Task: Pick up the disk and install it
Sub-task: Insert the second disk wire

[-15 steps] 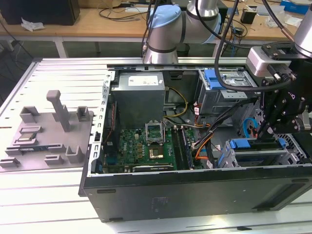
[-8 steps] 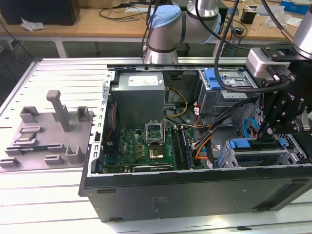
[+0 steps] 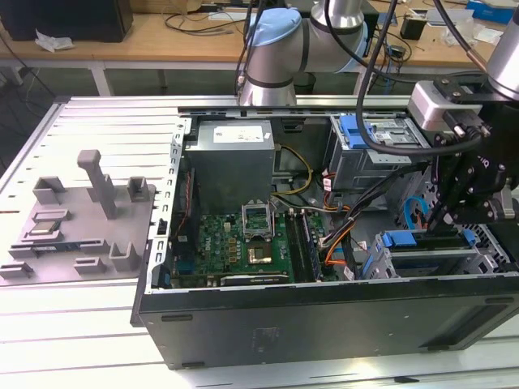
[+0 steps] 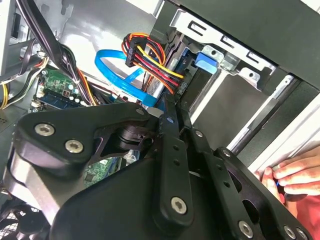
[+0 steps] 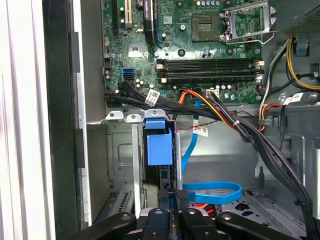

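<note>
An open black desktop computer case (image 3: pixel 324 324) lies on its side with its green motherboard (image 3: pixel 235 243) exposed, and everything else is placed from that board. The disk, a hard drive in a blue plastic carrier frame (image 5: pixel 157 147), stands on edge in a slot of the grey metal drive cage (image 5: pixel 120 150) just beside the motherboard's cable-connector edge. In the exterior view its blue end (image 3: pixel 399 239) shows toward that view's right of the board. The black two-fingered gripper (image 5: pixel 175 192) sits over the same slot, between the two ends of the blue frame. Its fingers are drawn almost together, with barely a slit between the tips. In the second wrist view the gripper (image 4: pixel 170 107) points into the cage in the same narrow pose. I cannot tell whether the tips pinch the disk's edge or merely sit against it. A flat blue ribbon cable (image 5: pixel 212 192) loops beside the fingertips. A bundle of red, yellow and black wires (image 4: pixel 150 55) runs past toward the board. A person's hand (image 4: pixel 295 172) rests at the case's outer wall, beyond the cage from the motherboard. A grey moulded plastic fixture tray with upright posts (image 3: pixel 81 219) sits outside the case, well apart from the motherboard toward the exterior view's left.
</note>
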Robot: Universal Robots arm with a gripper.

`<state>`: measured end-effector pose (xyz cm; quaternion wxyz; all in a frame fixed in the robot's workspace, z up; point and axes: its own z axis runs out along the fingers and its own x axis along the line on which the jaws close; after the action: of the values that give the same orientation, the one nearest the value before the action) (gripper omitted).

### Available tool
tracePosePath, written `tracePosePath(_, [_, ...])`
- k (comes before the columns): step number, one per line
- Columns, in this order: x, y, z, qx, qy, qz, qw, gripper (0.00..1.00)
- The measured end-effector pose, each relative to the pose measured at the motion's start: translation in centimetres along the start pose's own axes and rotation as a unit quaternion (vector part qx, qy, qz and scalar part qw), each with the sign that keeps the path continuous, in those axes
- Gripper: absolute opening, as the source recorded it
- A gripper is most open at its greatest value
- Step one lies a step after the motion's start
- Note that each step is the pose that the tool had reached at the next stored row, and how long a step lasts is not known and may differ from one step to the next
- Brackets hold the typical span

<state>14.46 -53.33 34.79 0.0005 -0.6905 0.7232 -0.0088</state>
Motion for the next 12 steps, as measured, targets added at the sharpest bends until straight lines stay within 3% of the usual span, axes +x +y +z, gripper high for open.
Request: tracePosePath(12, [-0.01,-0.02,0.32,0.0,0.0001,0.0,1.0,0.16])
